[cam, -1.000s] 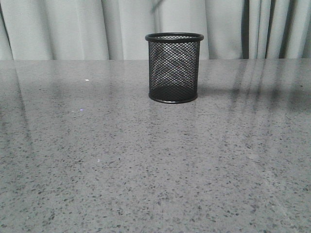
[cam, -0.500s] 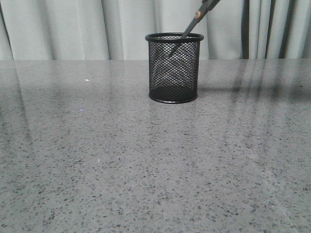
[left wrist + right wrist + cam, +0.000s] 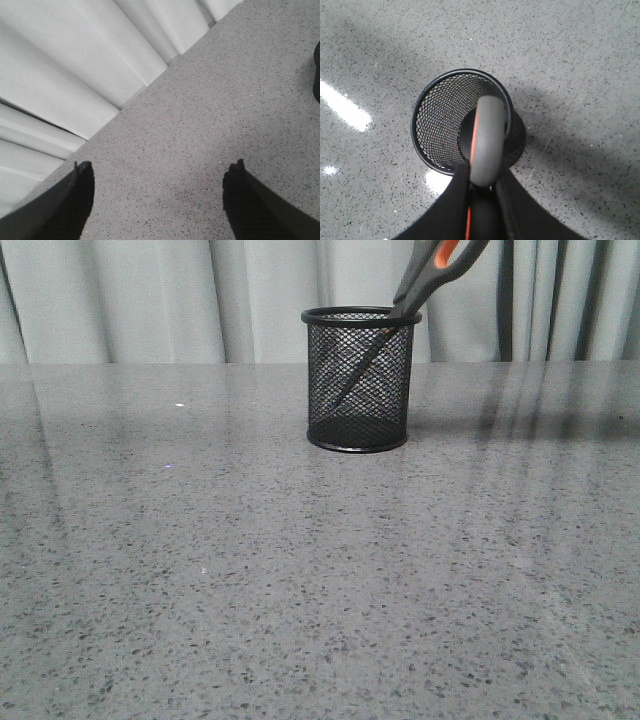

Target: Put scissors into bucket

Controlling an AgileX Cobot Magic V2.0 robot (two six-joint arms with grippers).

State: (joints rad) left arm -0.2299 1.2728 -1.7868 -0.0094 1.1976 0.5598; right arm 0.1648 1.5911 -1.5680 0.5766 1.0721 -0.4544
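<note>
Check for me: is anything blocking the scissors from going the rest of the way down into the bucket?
Nothing visible. The scissors, held by the right claw, already slant into the bucket, which holds nothing else.

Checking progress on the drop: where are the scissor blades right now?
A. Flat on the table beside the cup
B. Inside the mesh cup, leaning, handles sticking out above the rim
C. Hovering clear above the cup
B: the scissors slant into the bucket, blades visible through the mesh, handles above its rim.
</note>
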